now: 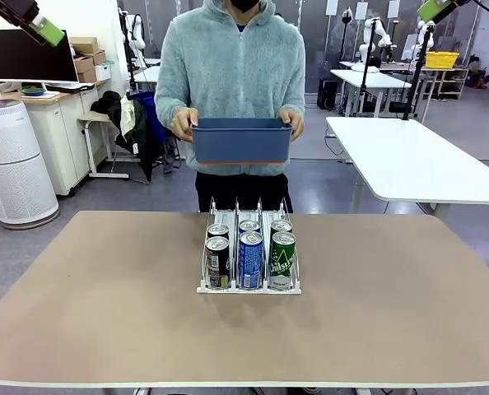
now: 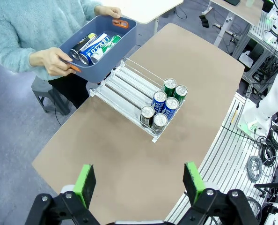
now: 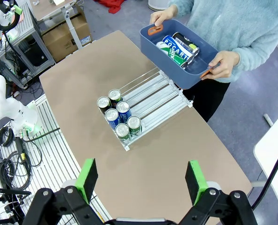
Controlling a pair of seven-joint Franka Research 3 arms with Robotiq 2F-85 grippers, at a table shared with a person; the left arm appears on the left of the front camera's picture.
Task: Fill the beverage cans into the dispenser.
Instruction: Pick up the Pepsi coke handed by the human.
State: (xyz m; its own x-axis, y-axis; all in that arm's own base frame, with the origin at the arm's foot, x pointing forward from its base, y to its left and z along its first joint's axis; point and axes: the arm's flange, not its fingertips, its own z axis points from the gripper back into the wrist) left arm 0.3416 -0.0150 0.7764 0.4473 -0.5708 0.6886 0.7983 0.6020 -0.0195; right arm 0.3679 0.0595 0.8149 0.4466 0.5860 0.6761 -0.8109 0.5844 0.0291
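Green pads stand wide apart on your left gripper (image 2: pixel 140 183) with nothing between them. Your right gripper (image 3: pixel 142 180) is just as wide and just as empty. Both hang high over the table (image 2: pixel 106 154). Out at centre frame, the dispenser (image 2: pixel 125 88) carries six beverage cans (image 2: pixel 159 100) at its front end. Upper centre, loose cans (image 2: pixel 94 47) lie in the blue bin (image 2: pixel 108 65) that the person (image 2: pixel 31 28) holds. They look stiff, slick and probably heavy, so pinch one across mid-body.
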